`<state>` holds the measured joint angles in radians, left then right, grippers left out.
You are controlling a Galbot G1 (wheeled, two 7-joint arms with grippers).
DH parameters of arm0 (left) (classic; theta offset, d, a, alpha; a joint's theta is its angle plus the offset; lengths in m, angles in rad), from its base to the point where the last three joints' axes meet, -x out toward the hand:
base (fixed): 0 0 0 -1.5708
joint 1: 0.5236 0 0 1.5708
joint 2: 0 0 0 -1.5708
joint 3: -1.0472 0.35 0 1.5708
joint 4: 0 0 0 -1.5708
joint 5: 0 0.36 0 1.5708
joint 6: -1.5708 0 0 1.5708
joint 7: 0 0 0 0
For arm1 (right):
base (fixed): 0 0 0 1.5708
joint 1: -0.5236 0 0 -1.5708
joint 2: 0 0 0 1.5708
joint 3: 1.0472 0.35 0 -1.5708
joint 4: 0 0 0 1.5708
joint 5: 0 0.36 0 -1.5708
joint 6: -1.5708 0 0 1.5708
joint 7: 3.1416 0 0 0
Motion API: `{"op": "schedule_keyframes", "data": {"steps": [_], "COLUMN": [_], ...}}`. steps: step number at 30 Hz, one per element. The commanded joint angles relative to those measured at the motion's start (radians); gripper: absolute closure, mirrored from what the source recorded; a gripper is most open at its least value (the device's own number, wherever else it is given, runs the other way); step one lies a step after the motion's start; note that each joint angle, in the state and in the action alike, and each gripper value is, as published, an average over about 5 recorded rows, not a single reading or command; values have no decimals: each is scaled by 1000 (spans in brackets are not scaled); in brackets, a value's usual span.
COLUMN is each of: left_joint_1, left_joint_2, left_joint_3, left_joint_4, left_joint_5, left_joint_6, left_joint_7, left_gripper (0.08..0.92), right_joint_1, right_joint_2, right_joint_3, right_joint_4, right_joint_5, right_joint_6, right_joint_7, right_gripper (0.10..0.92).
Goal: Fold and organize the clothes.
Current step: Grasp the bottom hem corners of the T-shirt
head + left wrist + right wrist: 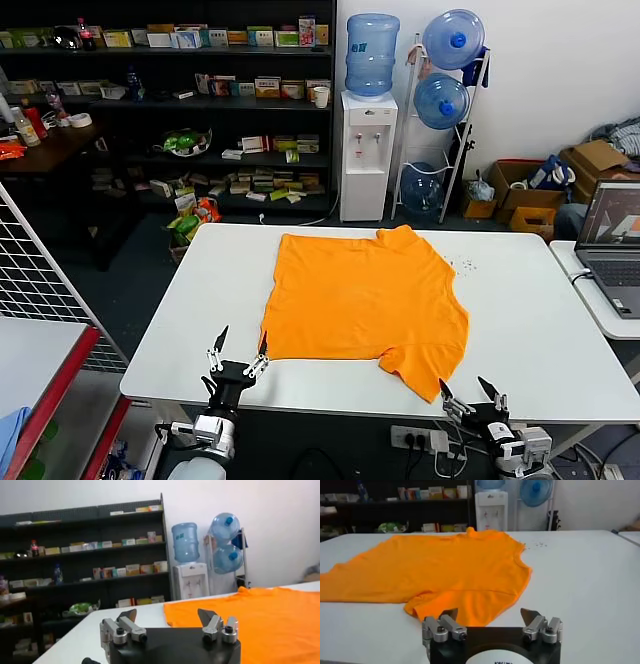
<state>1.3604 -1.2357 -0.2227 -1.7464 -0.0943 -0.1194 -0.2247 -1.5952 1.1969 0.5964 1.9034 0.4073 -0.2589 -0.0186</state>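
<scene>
The orange T-shirt (365, 300) lies spread flat on the white table (540, 320), plain side up, no lettering showing, collar toward the right. One sleeve (425, 365) sticks out at the near right. My left gripper (241, 352) is open and empty at the table's near edge, just left of the shirt's near-left corner. My right gripper (472, 391) is open and empty at the near edge, just right of that sleeve. The shirt also shows in the left wrist view (250, 615) beyond the open left gripper (167, 616), and in the right wrist view (445, 570) beyond the open right gripper (489, 615).
A laptop (612, 245) sits on a side table at the right. A water dispenser (367, 150), a rack of water bottles (445, 110) and dark shelves (170, 110) stand behind the table. A red-edged table with a wire grid (40, 290) stands at the left, with blue cloth (12, 425) on it.
</scene>
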Motion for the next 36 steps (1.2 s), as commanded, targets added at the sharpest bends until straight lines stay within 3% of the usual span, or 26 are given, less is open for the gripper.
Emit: {"op": "schedule_keyframes", "data": {"steps": [1,19,23,36], "left_joint_1": [-49,-87,-85,-69], "left_joint_2": [57,61,58,58], "left_joint_3": [41,73,72,69], "left_joint_4": [-30,47,58,56], "left_joint_5": [-172,-214,-201,-186], "left_joint_6": [330,379,378,376], "left_joint_7": [46,-3,6,37], "left_gripper": [177,184,248,621], "right_joint_1": [34,83,89,89], "right_joint_2": [0,27,29,39], "right_joint_3": [-10,-66,-70,-78], "right_joint_4": [-18,-80,-94,-103], "right_joint_5": [0,-40,-42,-52], "right_joint_6": [-16,-23,-21,-21], "right_joint_7": [7,6,6,14], "right_gripper": [203,223,325,698]}}
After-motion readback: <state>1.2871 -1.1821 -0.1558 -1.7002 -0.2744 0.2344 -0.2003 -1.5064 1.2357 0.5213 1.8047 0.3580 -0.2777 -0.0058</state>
